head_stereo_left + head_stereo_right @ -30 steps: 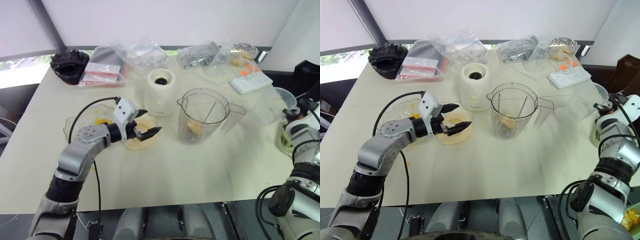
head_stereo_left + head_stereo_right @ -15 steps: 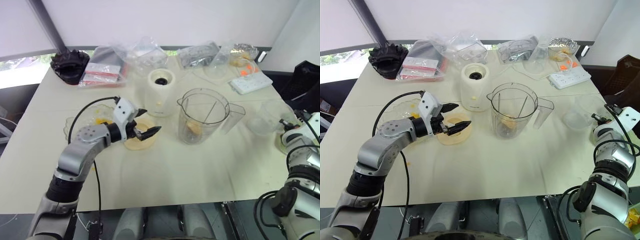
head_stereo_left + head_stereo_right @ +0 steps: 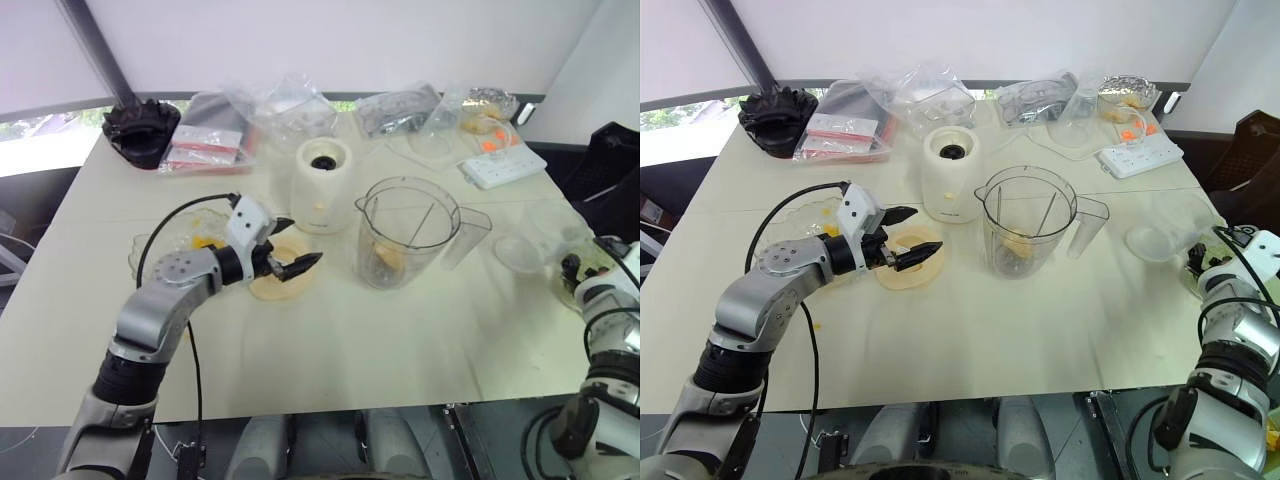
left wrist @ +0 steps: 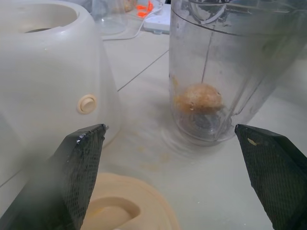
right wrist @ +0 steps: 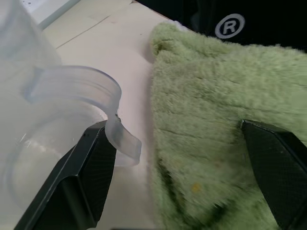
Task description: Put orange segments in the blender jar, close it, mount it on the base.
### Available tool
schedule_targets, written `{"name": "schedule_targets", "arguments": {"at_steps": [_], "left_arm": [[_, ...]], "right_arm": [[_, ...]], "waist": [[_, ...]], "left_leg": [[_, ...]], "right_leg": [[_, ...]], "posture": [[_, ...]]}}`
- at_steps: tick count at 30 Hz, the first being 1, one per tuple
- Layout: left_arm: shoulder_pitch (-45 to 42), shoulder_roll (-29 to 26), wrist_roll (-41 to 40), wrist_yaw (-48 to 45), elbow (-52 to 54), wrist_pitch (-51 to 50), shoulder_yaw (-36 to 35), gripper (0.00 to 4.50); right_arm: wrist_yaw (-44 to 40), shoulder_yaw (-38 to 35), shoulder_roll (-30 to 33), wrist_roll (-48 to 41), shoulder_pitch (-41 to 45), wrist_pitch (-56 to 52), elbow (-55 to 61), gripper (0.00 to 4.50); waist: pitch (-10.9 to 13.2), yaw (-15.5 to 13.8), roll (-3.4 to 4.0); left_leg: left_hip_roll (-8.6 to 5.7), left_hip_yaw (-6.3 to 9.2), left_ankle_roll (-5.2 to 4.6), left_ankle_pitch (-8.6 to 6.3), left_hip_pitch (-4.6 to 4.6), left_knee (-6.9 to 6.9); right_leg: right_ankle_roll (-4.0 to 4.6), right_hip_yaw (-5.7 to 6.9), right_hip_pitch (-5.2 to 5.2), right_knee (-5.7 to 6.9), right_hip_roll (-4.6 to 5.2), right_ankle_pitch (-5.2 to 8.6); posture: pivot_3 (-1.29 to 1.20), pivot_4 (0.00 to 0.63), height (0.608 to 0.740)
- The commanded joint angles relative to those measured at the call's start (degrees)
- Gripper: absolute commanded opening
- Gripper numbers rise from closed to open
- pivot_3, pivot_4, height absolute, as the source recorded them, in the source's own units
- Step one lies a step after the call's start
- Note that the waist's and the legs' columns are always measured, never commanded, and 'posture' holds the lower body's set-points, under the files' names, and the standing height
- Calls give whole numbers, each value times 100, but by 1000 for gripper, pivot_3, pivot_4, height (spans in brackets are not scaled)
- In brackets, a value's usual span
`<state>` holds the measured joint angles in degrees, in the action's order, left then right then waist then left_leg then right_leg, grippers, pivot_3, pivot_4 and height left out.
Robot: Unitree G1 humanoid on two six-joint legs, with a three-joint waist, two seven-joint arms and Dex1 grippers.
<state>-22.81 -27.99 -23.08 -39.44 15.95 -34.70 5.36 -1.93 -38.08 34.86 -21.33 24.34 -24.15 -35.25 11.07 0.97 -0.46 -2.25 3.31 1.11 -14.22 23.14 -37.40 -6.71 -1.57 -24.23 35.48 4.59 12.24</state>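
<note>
The clear blender jar [image 3: 408, 232] stands upright at mid-table with no lid, and one orange segment [image 4: 199, 98] lies at its bottom by the blade. The cream base [image 3: 322, 185] stands just behind and to the left of the jar. More orange segments [image 3: 205, 242] lie in a glass bowl [image 3: 150, 255] at the left. My left gripper [image 3: 303, 240] hangs open over the round cream lid [image 3: 275, 285], holding nothing. At the table's right edge my right gripper [image 5: 175, 127] is open over a green towel [image 5: 230, 96], one finger beside the handle of a clear cup [image 5: 62, 120].
The clear cup [image 3: 530, 245] stands upright right of the jar. A white power strip [image 3: 503, 165], several plastic bags [image 3: 290, 105] and a black ridged object [image 3: 138, 130] line the back of the table [image 3: 400, 350].
My right gripper has opened and sunk towards the table's right edge. The clear cup it held now stands on the table. The left arm has not moved.
</note>
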Motion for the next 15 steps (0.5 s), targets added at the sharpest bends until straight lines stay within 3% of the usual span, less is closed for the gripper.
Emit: {"name": "schedule_targets", "arguments": {"at_steps": [1, 10, 15], "left_arm": [[-127, -36, 5, -67, 38, 90, -75, 4500], [-546, -315, 173, -569, -641, 406, -27, 4500], [-888, -540, 431, -1122, -1243, 829, 156, 4500]], "right_arm": [[-33, -113, 56, -212, -381, -378, 1035, 4076], [-222, -419, 42, -882, -1409, -1630, 3115, 4076], [-957, -605, 382, -1646, -2177, -2685, 4350, 4076]], "waist": [[-1, -11, 1], [-3, -2, 4], [-3, -20, 5]], "left_leg": [[0, 0, 0, 0, 0, 0], [0, 0, -1, 0, -2, -2], [2, 3, -1, 0, -2, -2]], "right_leg": [[0, 0, 0, 0, 0, 0], [0, 1, 2, 1, -3, 1], [0, 2, 2, 1, -4, 1]], "posture": [[0, 150, 740], [0, 150, 740], [0, 150, 740]]}}
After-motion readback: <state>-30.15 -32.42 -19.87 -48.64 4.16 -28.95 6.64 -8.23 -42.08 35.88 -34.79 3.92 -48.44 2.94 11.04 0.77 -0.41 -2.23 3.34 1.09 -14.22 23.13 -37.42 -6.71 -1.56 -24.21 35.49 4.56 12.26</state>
